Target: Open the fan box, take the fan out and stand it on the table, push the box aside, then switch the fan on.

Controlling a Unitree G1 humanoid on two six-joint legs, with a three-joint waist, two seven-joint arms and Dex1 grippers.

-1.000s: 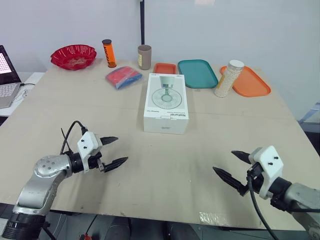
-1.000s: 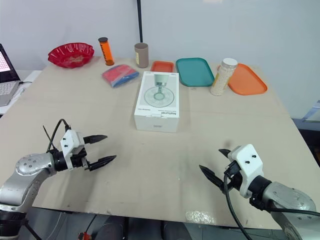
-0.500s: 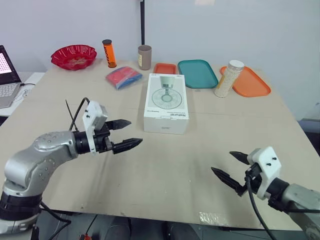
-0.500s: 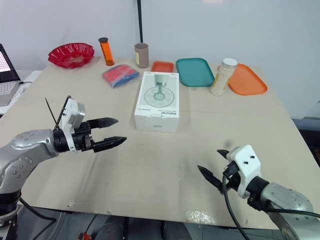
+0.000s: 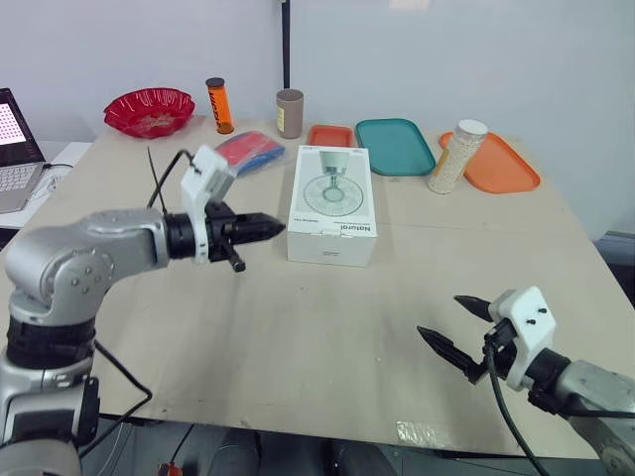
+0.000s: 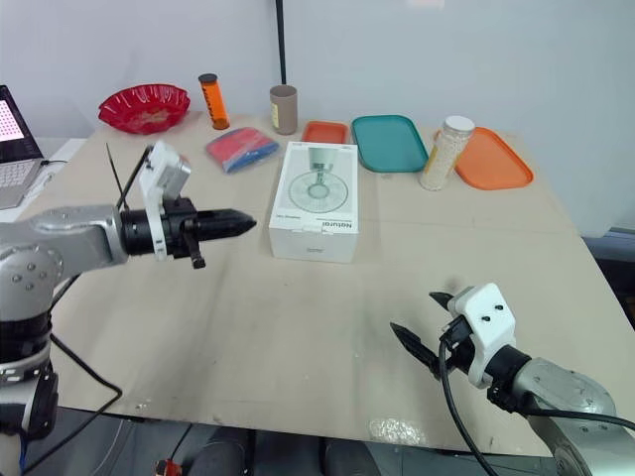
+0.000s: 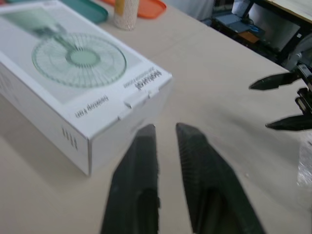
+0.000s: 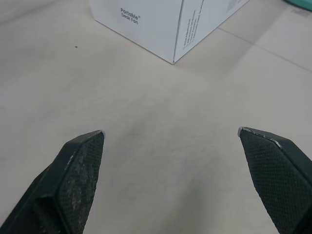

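The white fan box (image 5: 331, 203) lies flat and closed in the middle of the table, with a fan pictured on its lid. My left gripper (image 5: 278, 229) hovers just left of the box's near left corner, pointing at it, fingers shut with nothing between them. In the left wrist view the box (image 7: 73, 83) is close in front of that gripper (image 7: 165, 129). My right gripper (image 5: 442, 317) hangs open over the near right part of the table, well short of the box. The right wrist view has the box's corner (image 8: 161, 19) far beyond the spread right gripper (image 8: 170, 131).
Along the back stand a red bowl (image 5: 147, 111), an orange can (image 5: 215, 105), a beige cup (image 5: 289, 112), a blue-red packet (image 5: 246, 152), a small orange tray (image 5: 327, 136), a teal tray (image 5: 394, 146), a white bottle (image 5: 455, 156) and an orange tray (image 5: 496, 164). A laptop (image 5: 15, 149) sits far left.
My left arm has lifted and swung forward and right, up to the box's left side, and its fingers have closed. The right gripper has barely moved.
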